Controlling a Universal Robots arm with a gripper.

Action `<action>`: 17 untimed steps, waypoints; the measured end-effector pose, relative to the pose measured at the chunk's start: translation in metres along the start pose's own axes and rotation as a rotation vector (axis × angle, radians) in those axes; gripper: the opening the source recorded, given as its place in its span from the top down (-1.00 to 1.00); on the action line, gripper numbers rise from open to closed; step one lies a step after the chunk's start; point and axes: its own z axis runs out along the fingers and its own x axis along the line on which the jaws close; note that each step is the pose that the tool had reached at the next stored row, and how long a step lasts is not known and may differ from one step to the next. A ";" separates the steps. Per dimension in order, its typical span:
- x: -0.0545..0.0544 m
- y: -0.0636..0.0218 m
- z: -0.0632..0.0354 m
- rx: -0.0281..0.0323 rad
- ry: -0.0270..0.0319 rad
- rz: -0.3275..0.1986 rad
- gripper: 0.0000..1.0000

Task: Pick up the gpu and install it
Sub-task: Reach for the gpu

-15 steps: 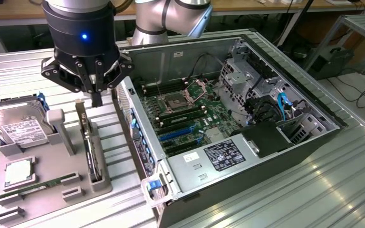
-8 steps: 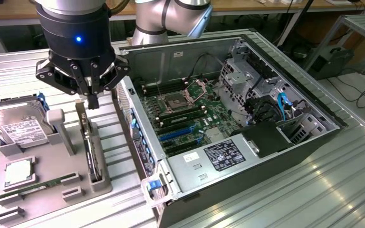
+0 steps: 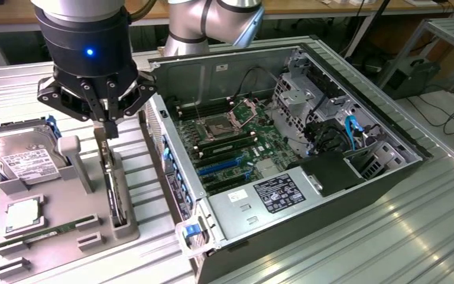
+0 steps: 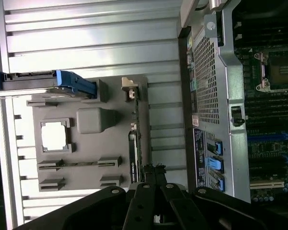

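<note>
Exterior cam sits up high and off to one side, looking down at an angle across the bench. It's far enough back to take in the open case, the tray on the exterior view's left and the hand over it. Wrist cam rides right behind the hand and looks straight down past it, much closer in. Both catch the tray, the case wall beside it and a strip of motherboard.

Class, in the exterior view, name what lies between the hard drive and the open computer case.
In the exterior view, the gpu stands on edge in the gray holder between the hard drive and the computer case.
</note>
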 end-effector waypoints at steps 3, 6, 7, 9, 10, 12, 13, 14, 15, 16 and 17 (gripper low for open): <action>0.003 -0.0015 0.0006 0.0000 0.0000 0.000 0.79; 0.007 -0.0026 0.0013 0.0000 0.0000 0.000 0.79; 0.010 -0.0028 0.0018 0.0000 -0.0002 0.000 0.79; 0.016 -0.0032 0.0037 -0.0002 -0.0028 0.000 0.79; 0.017 -0.0023 0.0051 -0.0003 -0.0035 0.000 0.79; 0.018 -0.0013 0.0068 -0.0002 -0.0035 0.000 0.79; 0.019 -0.0014 0.0081 -0.0003 -0.0036 0.000 0.79; 0.020 -0.0016 0.0096 -0.0002 -0.0035 0.000 0.79; 0.021 -0.0016 0.0102 -0.0003 -0.0038 0.000 0.79; 0.021 -0.0017 0.0107 -0.0003 -0.0038 0.000 0.79; 0.021 -0.0017 0.0107 -0.0003 -0.0038 0.000 0.79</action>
